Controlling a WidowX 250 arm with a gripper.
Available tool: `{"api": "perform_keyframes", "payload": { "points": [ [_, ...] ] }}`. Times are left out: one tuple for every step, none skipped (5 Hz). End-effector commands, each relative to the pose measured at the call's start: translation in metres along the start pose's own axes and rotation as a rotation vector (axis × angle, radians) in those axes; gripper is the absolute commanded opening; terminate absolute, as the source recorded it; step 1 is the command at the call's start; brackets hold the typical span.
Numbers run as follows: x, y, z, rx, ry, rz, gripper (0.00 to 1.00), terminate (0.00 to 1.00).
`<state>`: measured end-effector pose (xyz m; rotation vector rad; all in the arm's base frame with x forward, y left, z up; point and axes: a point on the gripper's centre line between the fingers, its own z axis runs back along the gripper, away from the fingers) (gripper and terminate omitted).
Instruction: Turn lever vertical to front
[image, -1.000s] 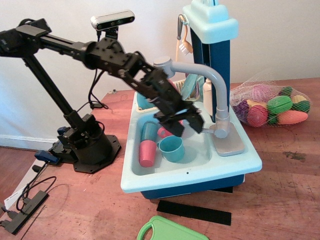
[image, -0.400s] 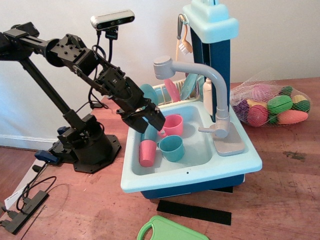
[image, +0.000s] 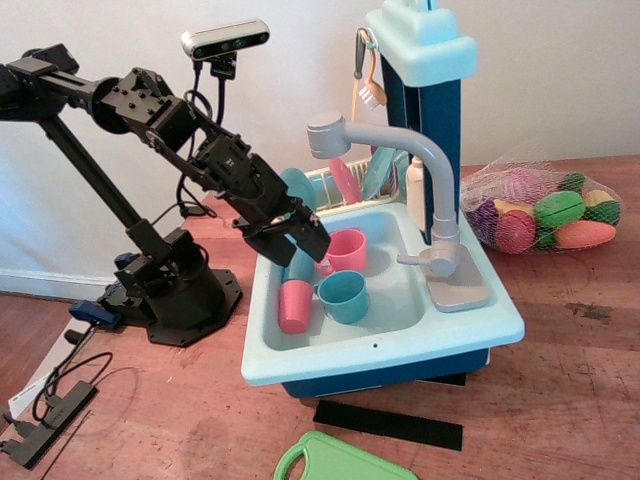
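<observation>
The grey toy tap (image: 440, 200) stands at the right rim of the light-blue sink (image: 400, 335). Its lever (image: 413, 260) is a short flat grey handle at the tap's thick base. It lies about level and points left over the basin. The long curved spout (image: 375, 135) reaches left, ending in a round head. My black gripper (image: 293, 243) hangs over the sink's left rim, far left of the lever and not touching it. Its fingers look spread and hold nothing.
In the basin are a pink cup (image: 345, 250), a teal cup (image: 344, 297), a pink tumbler (image: 294, 306) and a blue tumbler (image: 297, 268) just under the gripper. A dish rack (image: 345, 180) is behind. A net bag of toy food (image: 540, 210) lies right. A green board (image: 340, 462) lies in front.
One second ago my gripper was right next to the lever at the tap's base. It has pulled back left to the sink's left rim and has held still over the last half second.
</observation>
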<state>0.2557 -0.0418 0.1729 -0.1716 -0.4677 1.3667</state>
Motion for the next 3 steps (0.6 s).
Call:
{"api": "perform_keyframes", "payload": {
  "points": [
    [-0.0008, -0.0022, 0.0046, -0.02, 0.003, 0.012, 1.0, 0.0],
    [-0.0008, -0.0022, 0.0046, -0.02, 0.003, 0.012, 1.0, 0.0],
    [-0.0008, -0.0022, 0.0046, -0.02, 0.003, 0.012, 1.0, 1.0]
  ]
}}
